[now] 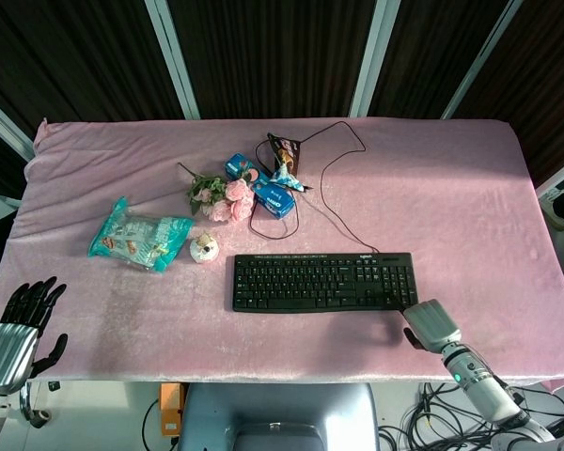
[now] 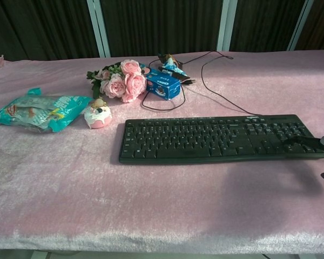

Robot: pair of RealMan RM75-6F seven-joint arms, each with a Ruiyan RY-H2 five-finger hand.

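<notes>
A worktop [image 1: 470, 197] covered in pink velvety cloth fills both views, with dark panels behind it. A black keyboard [image 1: 323, 281] lies flat near the front edge, a little right of centre, its long side parallel to that edge. Its thin black cable [image 1: 331, 193] runs from the back of the keyboard up across the cloth and loops near the far side.

The right hand [image 1: 430, 324] sits at the front right corner of the keyboard. From the head view its silver back faces up, and a dark finger [image 2: 302, 142] reaches onto the keys at the right end; in the chest view only this finger and a sliver of the hand show at the right border. The other fingers are curled.

The left hand [image 1: 21, 324] hangs off the front left corner of the worktop, well apart from everything on it. Its black fingers are spread and point forward, holding nothing.

Behind the keyboard and to the left lies a bunch of pink artificial roses [image 2: 122, 81]. Just beside the roses on the right is a blue biscuit box [image 2: 163, 84], and behind that a small dark snack packet [image 1: 284, 155]. Near the left edge lies a teal snack bag [image 2: 35, 110], and just right of it stands a small pink and white cupcake-like toy [image 2: 98, 115].
</notes>
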